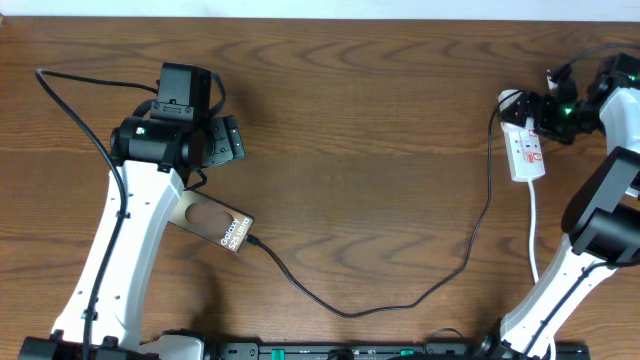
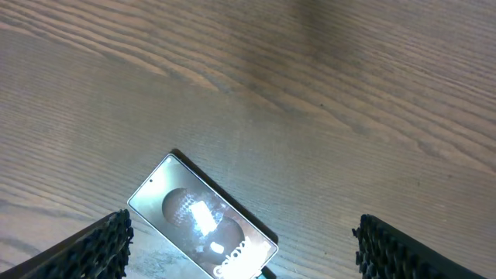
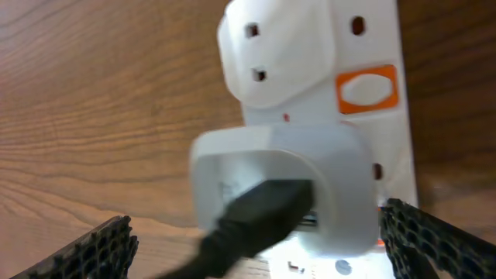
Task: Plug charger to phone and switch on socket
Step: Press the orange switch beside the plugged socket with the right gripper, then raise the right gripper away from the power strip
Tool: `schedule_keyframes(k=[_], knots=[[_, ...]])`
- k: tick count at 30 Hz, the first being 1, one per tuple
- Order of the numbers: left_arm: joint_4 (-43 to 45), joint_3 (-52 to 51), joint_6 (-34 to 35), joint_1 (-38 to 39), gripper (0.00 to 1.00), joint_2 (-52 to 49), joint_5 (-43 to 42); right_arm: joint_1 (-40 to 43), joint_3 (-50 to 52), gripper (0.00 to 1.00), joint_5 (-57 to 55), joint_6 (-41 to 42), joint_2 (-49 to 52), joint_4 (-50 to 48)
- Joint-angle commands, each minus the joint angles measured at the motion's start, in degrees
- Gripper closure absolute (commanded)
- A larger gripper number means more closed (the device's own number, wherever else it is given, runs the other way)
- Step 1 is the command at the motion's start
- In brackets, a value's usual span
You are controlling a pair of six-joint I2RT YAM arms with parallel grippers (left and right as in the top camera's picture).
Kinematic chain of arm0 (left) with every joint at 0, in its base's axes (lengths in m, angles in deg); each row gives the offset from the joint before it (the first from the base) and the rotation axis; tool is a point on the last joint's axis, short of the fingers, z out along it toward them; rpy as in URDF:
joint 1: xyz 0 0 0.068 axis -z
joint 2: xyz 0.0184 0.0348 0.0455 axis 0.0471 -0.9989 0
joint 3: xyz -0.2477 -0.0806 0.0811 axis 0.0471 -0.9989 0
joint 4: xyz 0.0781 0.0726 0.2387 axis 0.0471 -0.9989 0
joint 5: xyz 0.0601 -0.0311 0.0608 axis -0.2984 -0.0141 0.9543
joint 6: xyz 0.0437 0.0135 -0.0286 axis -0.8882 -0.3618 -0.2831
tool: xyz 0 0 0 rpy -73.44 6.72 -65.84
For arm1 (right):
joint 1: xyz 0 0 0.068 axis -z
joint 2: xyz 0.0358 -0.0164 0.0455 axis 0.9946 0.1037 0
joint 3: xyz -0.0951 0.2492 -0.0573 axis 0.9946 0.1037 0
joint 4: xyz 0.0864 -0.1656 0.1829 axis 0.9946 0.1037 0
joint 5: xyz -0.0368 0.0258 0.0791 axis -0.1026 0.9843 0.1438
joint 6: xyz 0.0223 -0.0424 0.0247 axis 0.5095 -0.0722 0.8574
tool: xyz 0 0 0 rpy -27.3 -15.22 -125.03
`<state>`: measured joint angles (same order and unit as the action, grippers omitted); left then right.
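Observation:
The phone (image 1: pixel 215 225) lies flat on the wooden table at the left, with white Galaxy lettering; its far end is under my left arm. The charger's black cable (image 1: pixel 400 300) runs from the phone's right end, where its plug tip (image 1: pixel 254 240) meets the phone, across the table to a white adapter (image 1: pixel 512 108) in the socket (image 1: pixel 527 150), a white strip at the right. My left gripper (image 2: pixel 244 248) is open above the phone (image 2: pixel 203 218). My right gripper (image 3: pixel 260 240) is open around the white adapter (image 3: pixel 310 186) on the socket (image 3: pixel 372 46), whose orange switch (image 3: pixel 367 89) shows.
The socket's white cord (image 1: pixel 532 235) runs toward the front beside my right arm (image 1: pixel 600 220). A thicker black robot cable (image 1: pixel 80 100) loops at the far left. A dark rail (image 1: pixel 350 352) runs along the table's front edge.

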<state>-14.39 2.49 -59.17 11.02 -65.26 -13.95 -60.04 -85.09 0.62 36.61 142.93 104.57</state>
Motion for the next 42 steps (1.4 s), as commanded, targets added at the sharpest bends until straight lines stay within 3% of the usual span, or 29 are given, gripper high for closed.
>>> schedule_keyframes(k=[1, 18, 30, 36, 42], knots=[[-0.17, 1.14, -0.46, 0.13, 0.1, 0.04, 0.92, -4.04, 2.38, 0.01, 6.82, 2.6, 2.38, 1.55], [-0.17, 1.14, -0.46, 0.13, 0.1, 0.04, 0.92, -3.74, 1.51, 0.01, 7.17, 3.02, 2.36, 2.25], [-0.17, 1.14, -0.46, 0.13, 0.1, 0.04, 0.92, -0.13, -9.2, 0.01, -3.08, 7.17, -0.04, 14.34], [-0.17, 1.14, -0.48, 0.13, 0.1, 0.04, 0.92, 1.07, -13.66, 0.01, -7.58, 9.31, -6.62, 19.8], [-0.17, 1.14, -0.48, 0.13, 0.1, 0.04, 0.92, 0.13, -13.7, 0.01, -12.46, 13.55, -19.45, 22.77]])
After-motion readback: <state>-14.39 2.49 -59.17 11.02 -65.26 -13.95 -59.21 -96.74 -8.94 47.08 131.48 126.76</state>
